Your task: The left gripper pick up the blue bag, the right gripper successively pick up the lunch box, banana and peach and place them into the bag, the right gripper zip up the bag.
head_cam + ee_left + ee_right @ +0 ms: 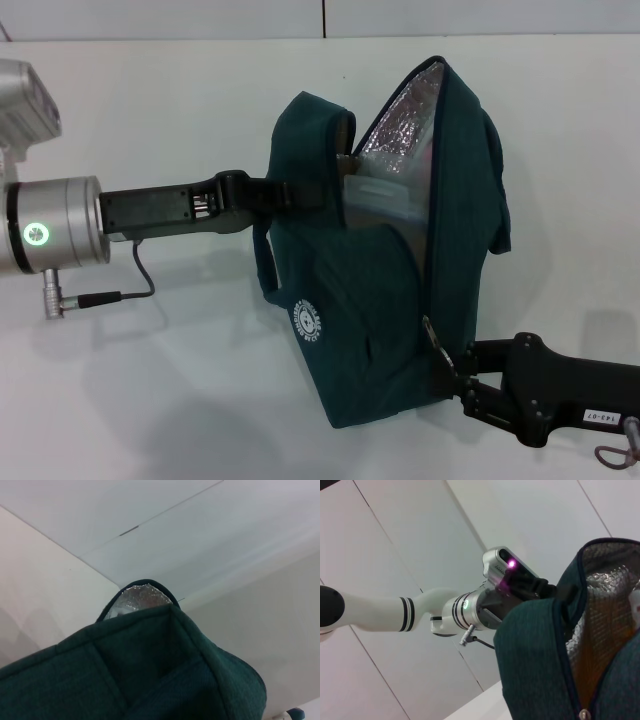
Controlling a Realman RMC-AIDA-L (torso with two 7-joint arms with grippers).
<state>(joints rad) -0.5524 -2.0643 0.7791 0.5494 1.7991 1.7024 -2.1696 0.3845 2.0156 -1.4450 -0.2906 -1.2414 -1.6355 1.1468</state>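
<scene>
Low beside the blue bag (390,270), the right gripper (455,375) reaches in level, jaws closing on its zipper pull (434,340). Opposite, the left gripper (290,193) stretches out horizontally, jaws clamping the bag's open edge, holding it above the desk (180,400).

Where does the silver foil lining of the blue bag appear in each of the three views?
Head view: silver foil lining inside the open top of the blue bag, upper centre.
Left wrist view: a small patch above the fabric edge, centre.
Right wrist view: a wide strip at the right edge.
Shared landmark: the bag's dark piped rim beside the lining.
</scene>
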